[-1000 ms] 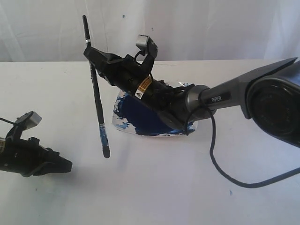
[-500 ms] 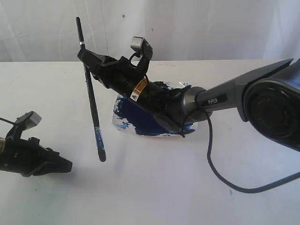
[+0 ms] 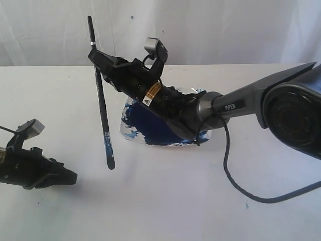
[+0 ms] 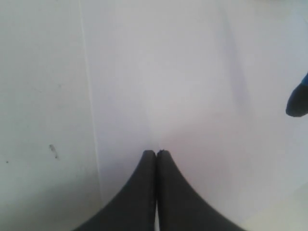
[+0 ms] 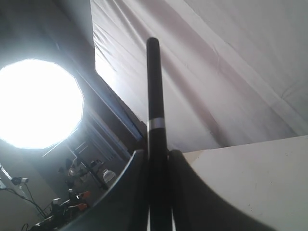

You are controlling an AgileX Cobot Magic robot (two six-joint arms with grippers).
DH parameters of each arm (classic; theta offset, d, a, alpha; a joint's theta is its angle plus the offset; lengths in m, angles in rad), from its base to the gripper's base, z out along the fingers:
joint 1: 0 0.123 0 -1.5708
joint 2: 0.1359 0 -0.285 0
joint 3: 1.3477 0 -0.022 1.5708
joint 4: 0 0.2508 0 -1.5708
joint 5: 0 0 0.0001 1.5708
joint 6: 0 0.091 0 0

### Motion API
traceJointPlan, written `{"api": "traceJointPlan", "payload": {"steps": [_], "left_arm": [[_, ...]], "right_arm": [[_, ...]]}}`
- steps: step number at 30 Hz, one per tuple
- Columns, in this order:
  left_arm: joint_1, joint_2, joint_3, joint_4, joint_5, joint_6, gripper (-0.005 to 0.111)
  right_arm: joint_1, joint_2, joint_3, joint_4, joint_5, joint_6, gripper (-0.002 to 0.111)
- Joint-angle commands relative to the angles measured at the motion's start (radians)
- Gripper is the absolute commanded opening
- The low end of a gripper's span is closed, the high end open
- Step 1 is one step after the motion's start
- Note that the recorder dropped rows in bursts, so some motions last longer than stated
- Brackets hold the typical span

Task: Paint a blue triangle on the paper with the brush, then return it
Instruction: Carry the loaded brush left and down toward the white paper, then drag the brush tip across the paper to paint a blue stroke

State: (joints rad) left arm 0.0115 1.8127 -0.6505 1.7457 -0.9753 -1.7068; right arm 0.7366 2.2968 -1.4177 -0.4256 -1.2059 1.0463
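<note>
A white table fills the lower two thirds of the exterior view, with a creased white curtain hanging behind it. Near the middle sits a clear dish smeared with dark blue paint, and a black cable loops over the table at lower right. In the left wrist view, the paper shows as a brighter sheet, its edge running down the left part of the frame. In the right wrist view, a round lamp glares at the left of the frame.

The right gripper reaches across above the dish to upper left of centre and is clamped on the brush. The brush hangs almost upright with its blue-stained tip down, left of the dish. I cannot tell whether the tip touches the surface. The wrist view shows the handle squeezed between the two fingers. The left gripper lies low at the left edge with its jaws pressed together over the paper, holding nothing.

Half a second ago the brush and right gripper stood slightly further left, with the tip lower in the frame. They are now back near where they were a second ago. The left gripper has not moved.
</note>
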Motion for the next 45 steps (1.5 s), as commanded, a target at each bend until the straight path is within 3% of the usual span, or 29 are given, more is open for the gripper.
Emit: {"api": "traceJointPlan", "payload": {"steps": [1,21,28,33,45], "left_arm": [[-0.001,-0.004,0.009,-0.001,0.004,0.006,0.0],[-0.001,-0.01,0.009,-0.001,-0.034,0.08,0.0],[0.087,-0.075,0.01,-0.001,-0.245,0.164,0.0],[0.185,-0.098,0.017,-0.001,-0.246,0.152,0.0],[0.189,-0.098,0.057,-0.001,-0.246,0.245,0.0]], "right_arm": [[-0.022,-0.001,-0.005,0.003,-0.015,0.058,0.0],[-0.03,-0.001,-0.005,-0.092,-0.015,0.106,0.0],[-0.03,-0.001,-0.005,-0.091,-0.015,0.079,0.0],[-0.028,0.043,-0.005,-0.102,-0.015,0.073,0.0],[0.04,0.12,-0.005,-0.028,-0.015,-0.043,0.0]]}}
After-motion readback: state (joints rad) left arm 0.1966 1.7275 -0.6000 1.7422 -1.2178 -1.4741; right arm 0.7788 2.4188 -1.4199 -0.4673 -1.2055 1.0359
